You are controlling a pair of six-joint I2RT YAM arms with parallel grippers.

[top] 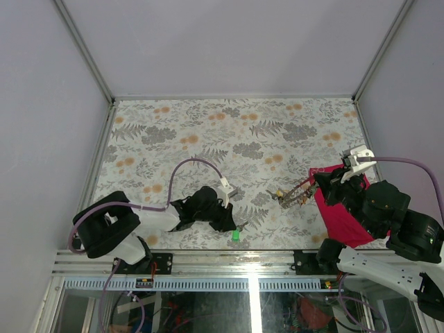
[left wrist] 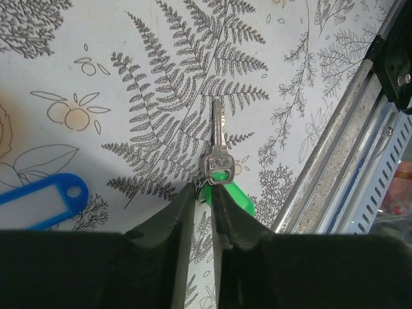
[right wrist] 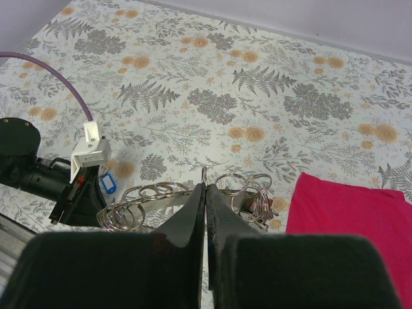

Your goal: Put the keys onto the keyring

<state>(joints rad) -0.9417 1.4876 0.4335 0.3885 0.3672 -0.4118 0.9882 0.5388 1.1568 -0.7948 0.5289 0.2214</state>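
Left jaws stood narrow with a slim gap between them, their tips at the head of a silver key point(left wrist: 217, 145) whose blade pointed to 12 o'clock; whether they pinched it could not be told. Its green tag point(left wrist: 240, 197) lay at 4 o'clock of the head, and a blue tag point(left wrist: 38, 199) lay at 9 o'clock on the worktop point(left wrist: 129, 38). Right jaws, at 3 o'clock in the top view, were closed on the keyring point(right wrist: 204, 172), its chain point(right wrist: 158, 191) trailing toward 9 o'clock, the crimson cloth point(right wrist: 347, 219) just beside.

Shiny metal key point(left wrist: 217, 145) with green plastic tag point(left wrist: 240, 197); matt crimson cloth point(right wrist: 347, 219)
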